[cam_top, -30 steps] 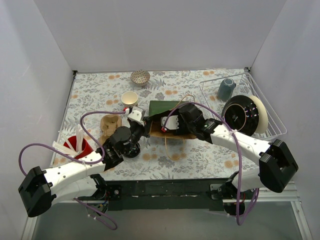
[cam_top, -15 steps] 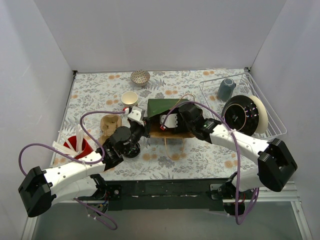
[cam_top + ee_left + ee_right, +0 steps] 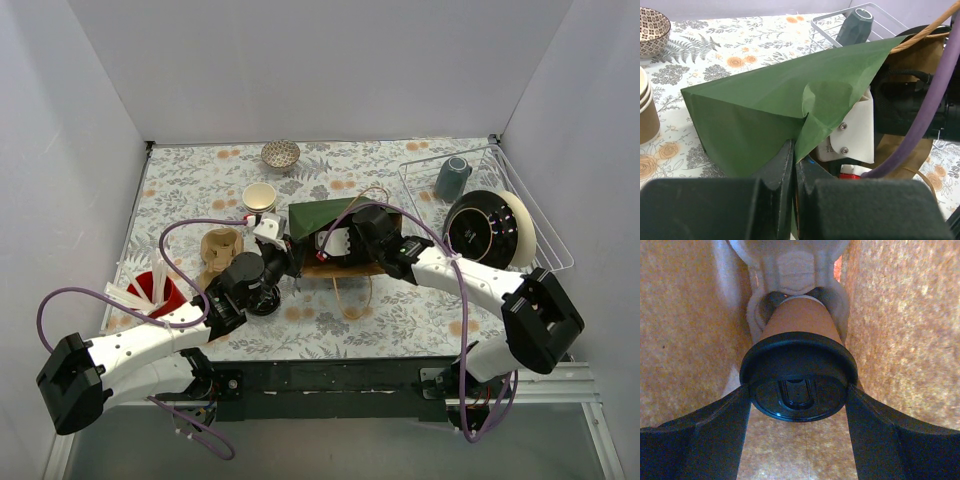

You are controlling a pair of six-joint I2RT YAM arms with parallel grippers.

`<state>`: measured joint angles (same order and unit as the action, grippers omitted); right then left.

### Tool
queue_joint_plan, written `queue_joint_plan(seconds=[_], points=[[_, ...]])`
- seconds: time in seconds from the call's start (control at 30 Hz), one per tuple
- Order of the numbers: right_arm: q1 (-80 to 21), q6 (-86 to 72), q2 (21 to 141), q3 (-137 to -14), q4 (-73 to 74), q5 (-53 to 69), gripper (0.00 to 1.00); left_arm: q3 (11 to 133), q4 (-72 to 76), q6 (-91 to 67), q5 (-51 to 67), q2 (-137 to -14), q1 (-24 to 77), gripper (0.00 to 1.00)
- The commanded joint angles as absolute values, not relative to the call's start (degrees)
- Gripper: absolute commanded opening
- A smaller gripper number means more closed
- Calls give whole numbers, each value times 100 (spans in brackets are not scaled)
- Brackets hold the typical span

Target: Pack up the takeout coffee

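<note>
The green paper bag [image 3: 770, 107] lies on its side on the floral tablecloth [image 3: 180, 190], mouth toward the arms. The left gripper [image 3: 792, 165] is pinched tight on the bag's edge, lifting it open. The right gripper [image 3: 797, 405] reaches into the brown interior, its jaws spread wide around the black lid of the takeout coffee [image 3: 799, 360], clamping the small cup inside the bag
</note>
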<state>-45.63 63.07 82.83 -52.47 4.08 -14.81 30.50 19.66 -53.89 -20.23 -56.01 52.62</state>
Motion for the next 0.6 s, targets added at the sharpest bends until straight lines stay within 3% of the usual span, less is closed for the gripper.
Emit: queue_joint_plan(seconds=[0.0,0.57], points=[[-4448,6372,8393,-5370,53,-1301,18,3208,1828,-5651,-1986,-5484,5265,0],[-4263,6302,8886,-5458,-211,-1020,17,3261,1529,-5897,-2136,-5493,5063,0]])
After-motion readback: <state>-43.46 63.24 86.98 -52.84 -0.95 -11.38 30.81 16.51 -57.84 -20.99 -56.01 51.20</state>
